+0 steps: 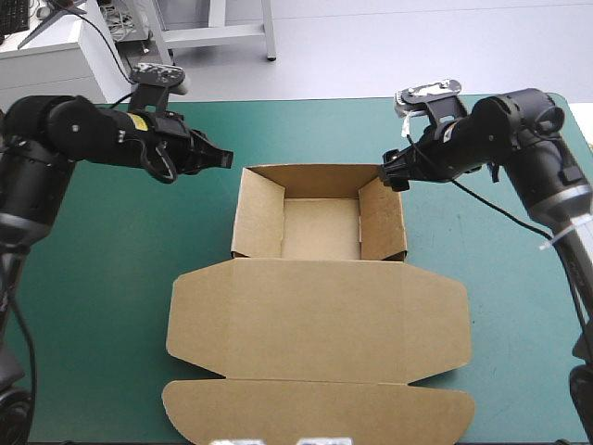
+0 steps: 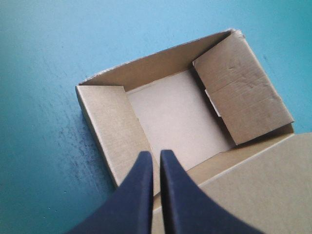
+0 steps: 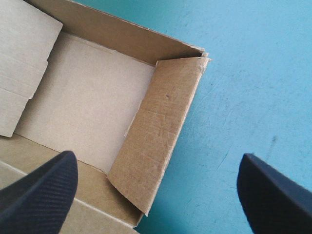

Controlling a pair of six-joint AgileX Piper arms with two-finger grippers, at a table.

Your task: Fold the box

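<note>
High view – one brown box [image 1: 315, 320], at the middle of the teal-green table [image 1: 93, 278]: tray part toward the far edge, back wall and both side walls raised, lid and its front flap flat toward the near edge. Left side wall [image 2: 114, 131] and right side wall [image 3: 156, 131] lean slightly inward and are probably not yet tucked home. Left arm [image 1: 93, 130] hangs just outside the tray's left wall, jaws pressed together in a single point, likely for pushing rather than gripping. Right arm [image 1: 482, 130] hangs at the right wall, jaws spread wide with that wall between and below them – apparently placed to take or steady it. Neither pair holds anything.
</note>
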